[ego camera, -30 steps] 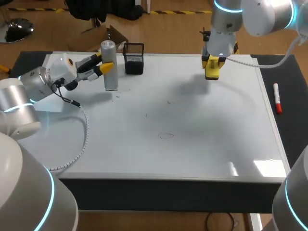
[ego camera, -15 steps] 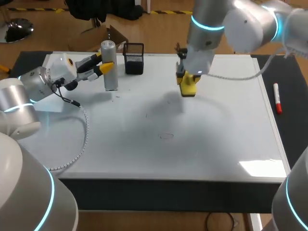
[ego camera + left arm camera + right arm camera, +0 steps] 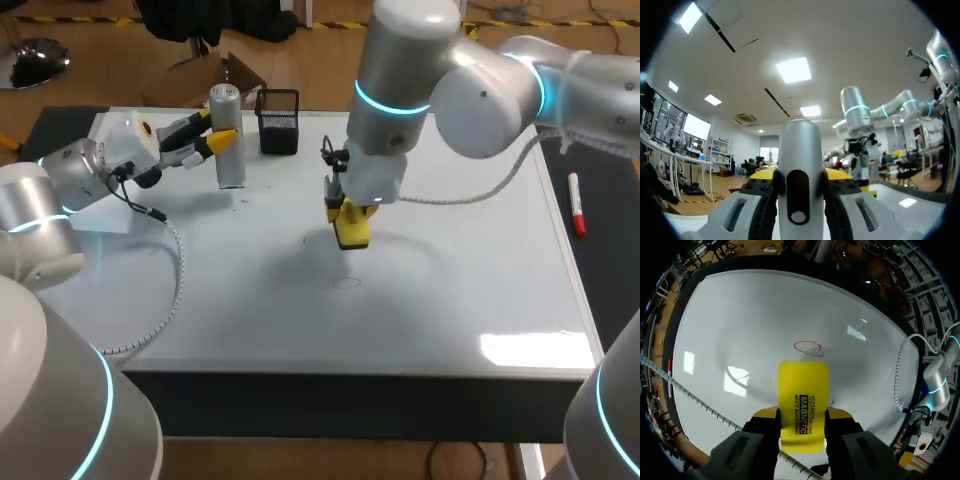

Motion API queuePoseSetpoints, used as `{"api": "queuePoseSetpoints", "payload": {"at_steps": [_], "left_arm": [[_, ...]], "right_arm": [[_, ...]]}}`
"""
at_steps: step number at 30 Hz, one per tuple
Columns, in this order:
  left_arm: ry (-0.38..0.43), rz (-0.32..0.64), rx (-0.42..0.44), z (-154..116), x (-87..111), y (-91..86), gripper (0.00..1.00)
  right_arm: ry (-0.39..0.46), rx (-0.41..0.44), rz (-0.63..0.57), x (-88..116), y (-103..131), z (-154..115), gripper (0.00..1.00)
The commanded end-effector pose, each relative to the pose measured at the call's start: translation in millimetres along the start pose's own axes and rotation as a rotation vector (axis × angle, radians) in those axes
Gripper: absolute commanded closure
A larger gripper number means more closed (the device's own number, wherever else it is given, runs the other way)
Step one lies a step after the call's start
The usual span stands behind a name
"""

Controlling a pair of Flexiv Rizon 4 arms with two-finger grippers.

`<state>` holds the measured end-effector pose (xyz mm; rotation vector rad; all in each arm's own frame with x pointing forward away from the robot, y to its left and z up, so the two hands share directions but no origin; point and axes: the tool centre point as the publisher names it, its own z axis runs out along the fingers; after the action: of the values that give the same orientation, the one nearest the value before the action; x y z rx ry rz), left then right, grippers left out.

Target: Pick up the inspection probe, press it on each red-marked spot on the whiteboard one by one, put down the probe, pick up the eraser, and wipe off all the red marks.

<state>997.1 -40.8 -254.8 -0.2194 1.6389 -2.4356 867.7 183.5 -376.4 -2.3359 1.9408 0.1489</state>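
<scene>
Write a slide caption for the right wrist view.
Right gripper holds the yellow eraser above the whiteboard, red oval mark just ahead.

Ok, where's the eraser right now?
Head view: the yellow eraser is over the whiteboard's middle, held in the right end effector, with a red oval just ahead of it.

A dark counter [image 3: 600,290] carries a large whiteboard [image 3: 450,310] that covers most of it. At the board's far edge sits a black mesh holder [image 3: 279,122], with a silver probe [image 3: 228,140] upright just beside it. A thin red ring [image 3: 808,347] is drawn near the board's middle. A red marker pen [image 3: 576,203] lies on the counter beside the board's right edge.
</scene>
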Motion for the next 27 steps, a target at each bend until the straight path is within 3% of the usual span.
{"api": "queuePoseSetpoints", "payload": {"at_steps": [1,12,27], "left_arm": [[-0.001,0.0,-0.001,0.7,0.0,-1.4,1.0],[-0.001,0.0,-0.001,0.7,0.0,-1.4,1.0],[-0.001,0.0,-0.001,0.7,0.0,-1.4,1.0]], "right_arm": [[0.02,0.006,-0.005,-11.5,7.9,-1.5,1.0],[-0.004,-0.022,0.015,-32.7,33.8,20.8,1.0],[-0.019,-0.072,0.021,-44.6,63.0,44.3,1.0]]}}
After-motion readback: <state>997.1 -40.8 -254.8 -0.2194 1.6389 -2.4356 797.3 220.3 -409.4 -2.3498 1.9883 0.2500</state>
